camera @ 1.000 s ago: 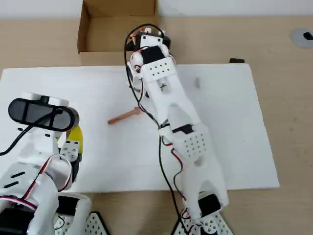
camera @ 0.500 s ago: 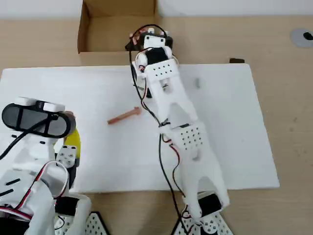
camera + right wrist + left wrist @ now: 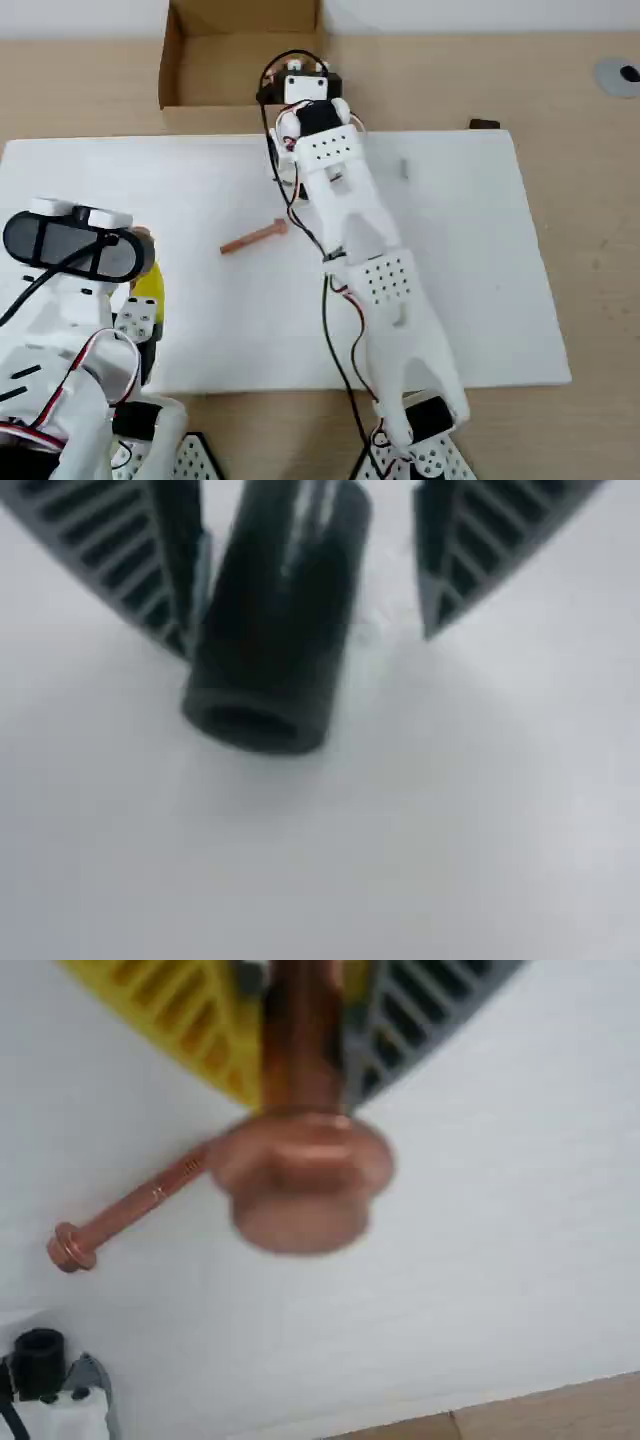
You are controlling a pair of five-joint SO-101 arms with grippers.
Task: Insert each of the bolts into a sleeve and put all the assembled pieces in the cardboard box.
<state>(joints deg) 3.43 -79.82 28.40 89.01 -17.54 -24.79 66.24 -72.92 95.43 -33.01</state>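
Observation:
My left gripper (image 3: 305, 1090), with one yellow and one grey finger, is shut on the shank of a copper bolt (image 3: 300, 1175) whose head points out past the fingertips. It hangs over the near left of the white sheet (image 3: 470, 280), where the yellow finger (image 3: 150, 285) shows. A second copper bolt (image 3: 255, 238) (image 3: 130, 1205) lies loose mid-sheet. My right gripper (image 3: 305, 635) is low over the sheet near its far edge, open, with a dark sleeve (image 3: 270, 630) between its fingers, against one and apart from the other. The cardboard box (image 3: 175, 70) stands beyond the sheet.
The right arm (image 3: 345, 210) stretches from the near edge across the middle of the sheet to its far edge. A small grey piece (image 3: 404, 168) lies on the sheet to its right. A small black item (image 3: 484, 124) sits past the sheet's far right corner.
The left arm has drawn a little to the left and toward the near edge, still holding its bolt. The right arm's wrist has hardly moved.

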